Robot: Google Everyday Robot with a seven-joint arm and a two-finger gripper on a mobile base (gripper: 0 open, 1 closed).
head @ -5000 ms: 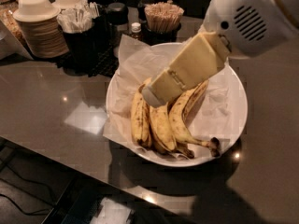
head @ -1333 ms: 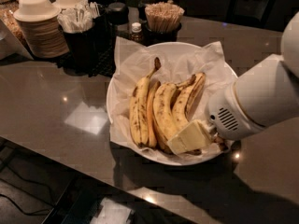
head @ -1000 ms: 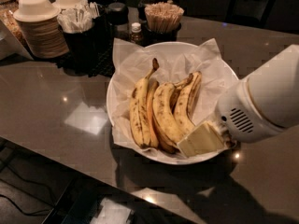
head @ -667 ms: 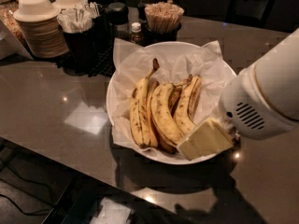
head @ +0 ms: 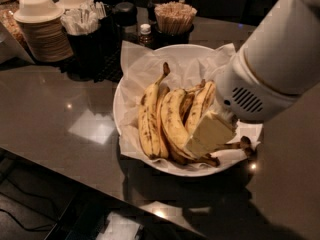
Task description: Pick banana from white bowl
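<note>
Banana (head: 243, 143) with a dark stem stub lies at the right edge of the one white bowl (head: 192, 173) on a dark counter (head: 50, 109), beside at least four straighter bananas (head: 149, 119), mostly under the single gripper (head: 210, 134), clamped or loose I cannot tell.

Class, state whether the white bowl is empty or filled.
Filled: speckled bananas lie on the paper lining of the white bowl; the gripper hangs low against them.
</note>
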